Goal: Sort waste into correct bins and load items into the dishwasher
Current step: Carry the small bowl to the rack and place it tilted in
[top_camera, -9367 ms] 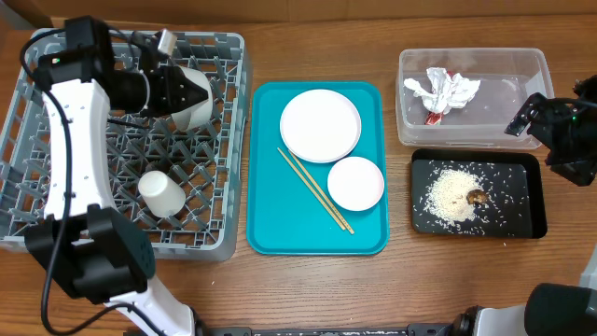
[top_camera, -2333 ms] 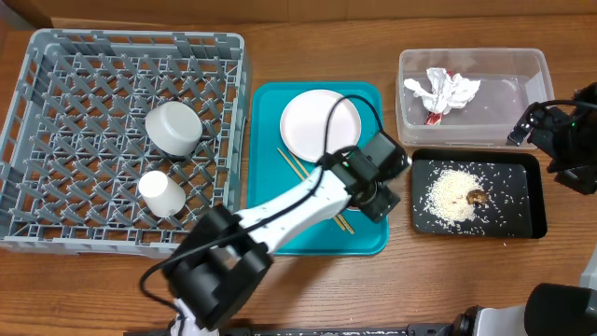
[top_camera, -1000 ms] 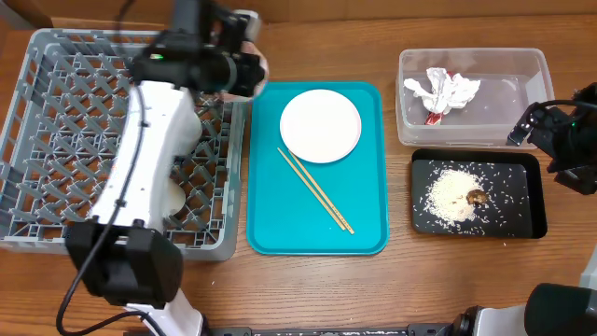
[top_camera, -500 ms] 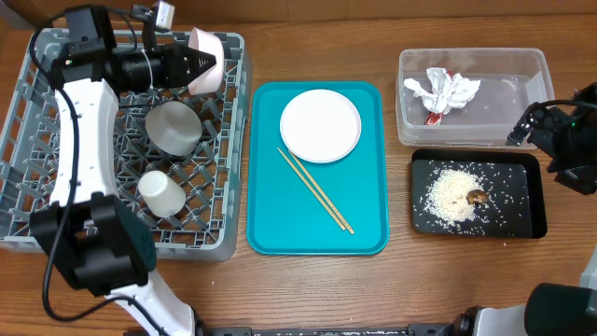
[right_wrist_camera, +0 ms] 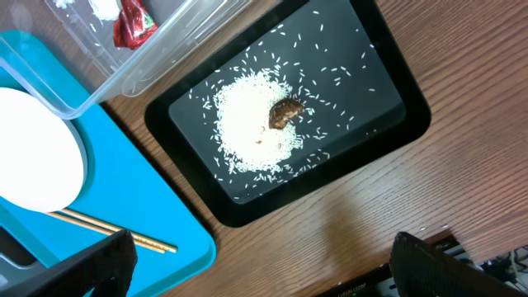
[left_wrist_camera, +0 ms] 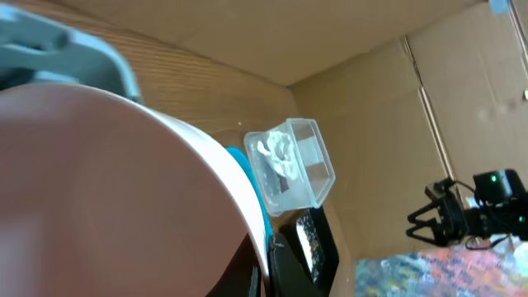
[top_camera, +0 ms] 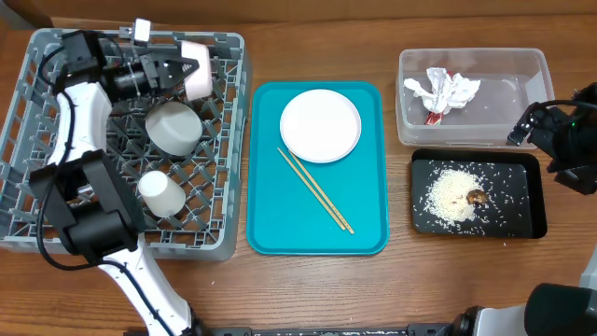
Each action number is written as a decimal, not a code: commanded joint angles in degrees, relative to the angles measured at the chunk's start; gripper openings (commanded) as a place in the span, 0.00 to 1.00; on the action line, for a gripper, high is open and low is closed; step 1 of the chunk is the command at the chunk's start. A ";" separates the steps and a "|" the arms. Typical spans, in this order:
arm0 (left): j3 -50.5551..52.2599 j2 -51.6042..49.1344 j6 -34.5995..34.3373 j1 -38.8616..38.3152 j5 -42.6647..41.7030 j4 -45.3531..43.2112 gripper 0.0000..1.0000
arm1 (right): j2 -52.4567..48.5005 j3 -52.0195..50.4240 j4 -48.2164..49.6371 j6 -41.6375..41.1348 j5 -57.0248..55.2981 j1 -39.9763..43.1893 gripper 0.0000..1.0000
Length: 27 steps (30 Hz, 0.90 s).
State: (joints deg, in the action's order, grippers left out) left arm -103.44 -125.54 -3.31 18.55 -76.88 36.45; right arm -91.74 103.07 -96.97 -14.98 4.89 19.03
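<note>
While the left gripper [top_camera: 183,69] is pinched tight on the rim of the pink bowl [top_camera: 198,82], holding it on its side over the dish rack's [top_camera: 56,215] far corner beside the teal tray [top_camera: 280,224], the sound move would be to lower it between pegs, clear of the grey bowl [top_camera: 174,128] and the cup [top_camera: 161,193], before letting go. The right gripper [top_camera: 528,123] hangs spread wide and empty by the clear tub [top_camera: 522,65]. Only the overhead view shows the rack's free slots. The left wrist view is partly filled by the bowl's pink side, and the right wrist view alone shows the rice [right_wrist_camera: 252,124] and brown scrap [right_wrist_camera: 285,111] closely on the black tray [right_wrist_camera: 388,124].
</note>
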 commanded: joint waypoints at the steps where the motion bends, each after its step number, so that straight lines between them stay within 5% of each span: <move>1: -0.55 -1.77 -1.62 1.05 -1.99 0.11 0.04 | 1.05 1.16 0.44 0.02 -0.48 -0.04 1.00; 7: -0.55 -2.25 -2.78 0.92 -3.69 -1.49 0.04 | 1.05 1.16 0.39 0.02 -0.50 -0.04 1.00; 11: -0.55 -2.25 -7.06 0.28 -13.44 -8.79 0.04 | 1.05 1.16 0.44 0.02 -0.50 -0.04 1.00; 14: -0.55 -2.25 -11.50 -0.15 -13.62 -12.81 0.04 | 1.05 1.16 0.35 0.00 -0.48 -0.04 1.00; 27: -0.55 -3.56 -11.54 -0.81 -8.00 -13.09 0.04 | 1.05 1.16 -0.04 0.02 -0.35 -0.04 1.00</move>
State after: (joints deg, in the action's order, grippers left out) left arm -103.44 -126.93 -14.04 18.06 -85.25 23.55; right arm -91.74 103.07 -97.12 -14.98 4.89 19.03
